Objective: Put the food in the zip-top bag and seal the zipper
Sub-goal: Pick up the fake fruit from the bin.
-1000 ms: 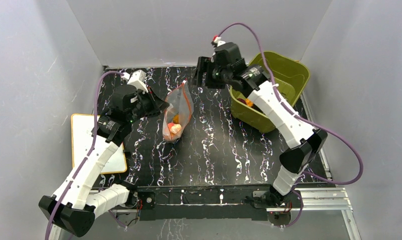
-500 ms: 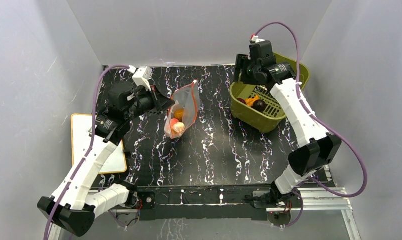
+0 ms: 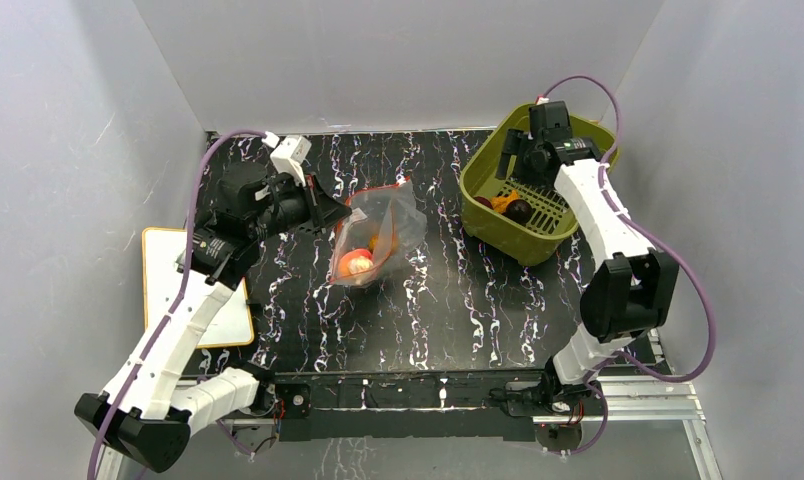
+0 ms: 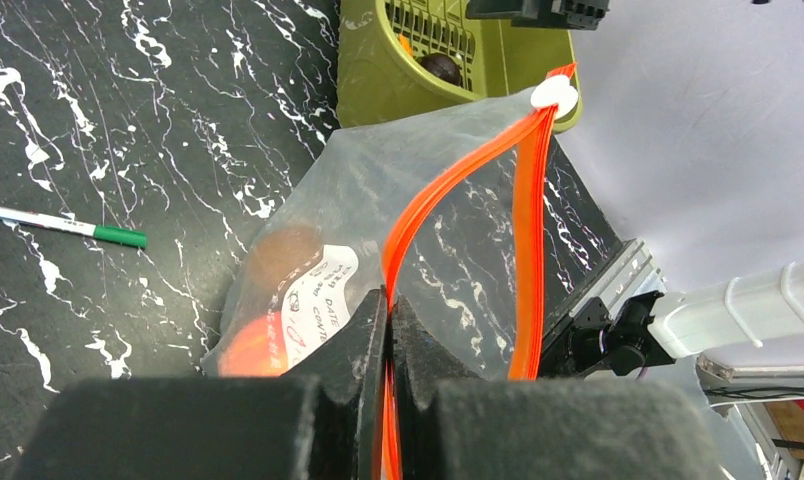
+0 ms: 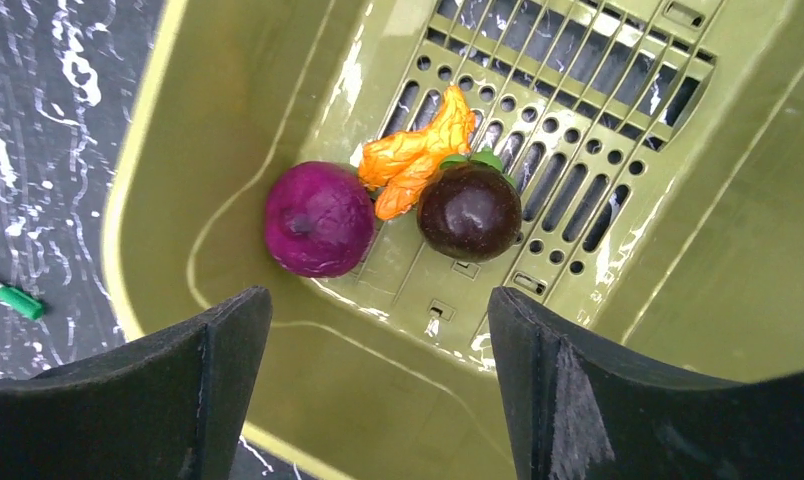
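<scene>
The right claw [image 5: 376,300] is seen wide open with nothing in it, hung right over the basket [image 5: 208,120]. Three bits of food are found there, just under the claw. In the right wrist view a purple piece [image 5: 318,218] is seen at 11 o'clock from the gap, a dark piece [image 5: 470,210] at 1 o'clock, and an orange piece [image 5: 413,160] at 12. The orange piece is long and is laid from 7 to 1 o'clock. The two round ones are set side by side on the same 9-to-3 line as the fingers, so the claw should likely be slid over one before it is dropped. The left claw [image 4: 388,300] is shut tight on the zipper [image 4: 529,250], so the bag [image 4: 378,200] is held open. In the top view the bag is placed at 9 o'clock from the basket, with a peach piece [image 3: 358,263] inside. The basket is reached far more easily by the right arm.
</scene>
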`<action>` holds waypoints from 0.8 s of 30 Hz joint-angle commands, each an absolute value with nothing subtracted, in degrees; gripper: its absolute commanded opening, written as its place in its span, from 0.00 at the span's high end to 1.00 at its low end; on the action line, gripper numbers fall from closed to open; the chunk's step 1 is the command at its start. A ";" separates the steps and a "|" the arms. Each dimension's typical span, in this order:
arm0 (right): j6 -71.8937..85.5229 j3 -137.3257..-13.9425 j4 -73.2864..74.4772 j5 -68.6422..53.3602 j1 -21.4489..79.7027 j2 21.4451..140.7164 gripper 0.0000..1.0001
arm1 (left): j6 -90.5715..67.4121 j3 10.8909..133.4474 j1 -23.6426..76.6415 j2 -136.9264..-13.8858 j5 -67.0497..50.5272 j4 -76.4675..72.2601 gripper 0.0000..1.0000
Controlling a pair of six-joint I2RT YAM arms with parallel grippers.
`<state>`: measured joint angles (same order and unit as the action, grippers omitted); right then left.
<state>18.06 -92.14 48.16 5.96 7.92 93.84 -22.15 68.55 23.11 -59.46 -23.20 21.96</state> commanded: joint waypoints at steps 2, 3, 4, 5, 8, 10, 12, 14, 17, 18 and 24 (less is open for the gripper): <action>18.43 -88.70 41.16 4.22 7.07 97.12 0.18 | -23.47 66.79 23.20 -57.35 -24.03 22.35 1.00; 18.45 -88.08 40.00 3.84 6.62 97.81 0.17 | -23.73 66.65 23.24 -57.53 -23.70 22.47 1.00; 18.51 -87.67 39.21 3.47 6.07 98.49 0.16 | -23.99 66.62 23.21 -57.75 -23.23 22.64 1.00; 18.65 -87.74 38.86 3.00 5.46 99.25 0.15 | -24.26 66.62 23.20 -58.06 -22.71 22.75 1.00; 18.86 -88.59 38.54 2.72 4.53 103.01 0.14 | -24.47 66.53 23.21 -59.07 -21.80 22.34 1.00; 18.97 -89.73 39.34 3.60 4.23 105.07 0.14 | -24.67 66.81 23.21 -60.21 -21.42 21.87 1.00; 19.11 -90.66 39.73 4.63 4.22 106.82 0.14 | -24.82 67.24 23.25 -61.42 -21.45 21.44 1.00; 19.54 -91.67 40.69 5.71 4.08 108.28 0.14 | -24.95 67.79 23.21 -62.51 -21.53 21.14 1.00; 20.00 -92.53 41.60 6.88 4.10 109.72 0.13 | -24.46 68.41 23.20 -63.72 -21.51 21.15 1.00; 19.96 -92.62 41.76 7.35 4.13 110.03 0.13 | -24.17 68.54 23.20 -64.01 -21.34 21.44 1.00; 18.94 -92.18 42.28 8.36 4.05 111.09 0.13 | -23.14 69.14 23.20 -65.35 -20.99 21.05 1.00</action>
